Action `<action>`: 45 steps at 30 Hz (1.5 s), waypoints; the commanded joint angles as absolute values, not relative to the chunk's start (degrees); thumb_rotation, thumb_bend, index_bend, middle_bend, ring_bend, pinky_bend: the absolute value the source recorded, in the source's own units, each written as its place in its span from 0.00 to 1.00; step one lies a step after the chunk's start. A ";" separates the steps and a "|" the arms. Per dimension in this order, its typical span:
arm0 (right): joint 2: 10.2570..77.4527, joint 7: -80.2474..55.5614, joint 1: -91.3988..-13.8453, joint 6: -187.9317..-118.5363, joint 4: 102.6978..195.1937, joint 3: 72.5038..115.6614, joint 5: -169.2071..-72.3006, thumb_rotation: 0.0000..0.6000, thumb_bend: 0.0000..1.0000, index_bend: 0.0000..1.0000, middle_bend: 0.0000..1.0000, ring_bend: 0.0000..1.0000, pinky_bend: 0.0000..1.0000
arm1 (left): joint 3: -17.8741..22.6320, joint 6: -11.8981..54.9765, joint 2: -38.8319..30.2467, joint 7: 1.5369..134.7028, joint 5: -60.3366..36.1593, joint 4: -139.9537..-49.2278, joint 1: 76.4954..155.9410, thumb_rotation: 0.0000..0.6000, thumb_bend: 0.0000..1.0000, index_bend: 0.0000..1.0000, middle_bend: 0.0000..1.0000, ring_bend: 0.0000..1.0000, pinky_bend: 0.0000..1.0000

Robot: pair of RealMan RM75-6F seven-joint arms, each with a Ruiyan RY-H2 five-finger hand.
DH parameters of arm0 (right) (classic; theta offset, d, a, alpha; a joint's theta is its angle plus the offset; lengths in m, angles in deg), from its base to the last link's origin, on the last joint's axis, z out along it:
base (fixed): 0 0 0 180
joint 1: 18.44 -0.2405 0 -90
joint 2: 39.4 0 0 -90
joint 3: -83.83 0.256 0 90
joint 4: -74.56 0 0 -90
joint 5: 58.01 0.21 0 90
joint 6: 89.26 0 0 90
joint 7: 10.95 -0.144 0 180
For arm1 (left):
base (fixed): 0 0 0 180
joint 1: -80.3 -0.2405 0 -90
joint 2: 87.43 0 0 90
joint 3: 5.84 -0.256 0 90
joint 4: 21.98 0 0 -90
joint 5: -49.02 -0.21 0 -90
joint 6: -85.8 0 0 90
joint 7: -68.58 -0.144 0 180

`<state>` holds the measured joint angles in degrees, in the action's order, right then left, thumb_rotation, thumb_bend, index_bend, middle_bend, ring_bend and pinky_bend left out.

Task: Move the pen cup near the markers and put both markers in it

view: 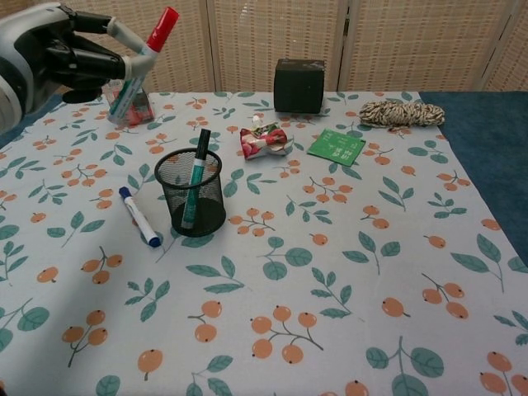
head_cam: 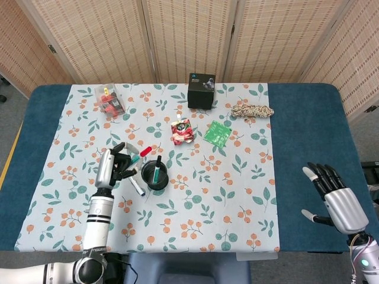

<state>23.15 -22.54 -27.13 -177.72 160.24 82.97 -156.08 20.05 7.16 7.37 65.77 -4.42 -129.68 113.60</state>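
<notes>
A black mesh pen cup (head_cam: 155, 176) (view: 191, 191) stands on the patterned cloth with a green marker inside it. My left hand (head_cam: 112, 165) (view: 58, 51) is raised in the air to the left of the cup and pinches a red-capped marker (head_cam: 140, 155) (view: 144, 58), cap end pointing up toward the cup. A blue-capped marker (head_cam: 137, 186) (view: 139, 216) lies flat on the cloth just left of the cup. My right hand (head_cam: 334, 200) hangs open over the blue table at the far right, holding nothing.
A black box (head_cam: 201, 90) sits at the back centre, a rope coil (head_cam: 252, 110) to its right. A red snack packet (head_cam: 181, 131) and a green packet (head_cam: 218, 132) lie behind the cup. A clear case with red contents (head_cam: 109, 100) is at back left.
</notes>
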 commanded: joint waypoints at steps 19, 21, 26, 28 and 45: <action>22.38 -25.28 -25.51 -181.12 159.22 82.68 -157.32 1.00 0.07 0.00 0.00 0.00 0.00 | 17.25 10.11 23.21 74.32 -10.22 -112.44 117.72 1.00 0.39 0.57 1.00 0.97 1.00; 22.29 -25.47 -25.33 -181.46 159.21 82.58 -157.54 1.00 0.07 0.00 0.00 0.00 0.00 | 17.23 10.36 23.36 75.03 -10.90 -111.30 117.60 1.00 0.39 0.57 1.00 0.97 1.00; 22.37 -25.38 -24.97 -181.99 159.07 82.64 -157.53 1.00 0.07 0.00 0.00 0.00 0.00 | 17.64 10.72 22.66 76.83 -12.16 -109.81 116.74 1.00 0.39 0.57 1.00 0.97 1.00; 22.50 -25.05 -25.05 -181.68 159.11 82.65 -157.47 1.00 0.07 0.00 0.00 0.00 0.00 | 17.79 10.74 22.32 77.38 -12.46 -109.90 116.31 1.00 0.39 0.57 1.00 0.97 1.00; 23.56 -21.79 -25.40 -180.08 159.99 82.76 -157.24 1.00 0.07 0.00 0.00 0.00 0.00 | 17.16 15.05 21.38 87.22 -13.02 -105.47 112.88 1.00 0.34 0.46 1.00 0.95 0.98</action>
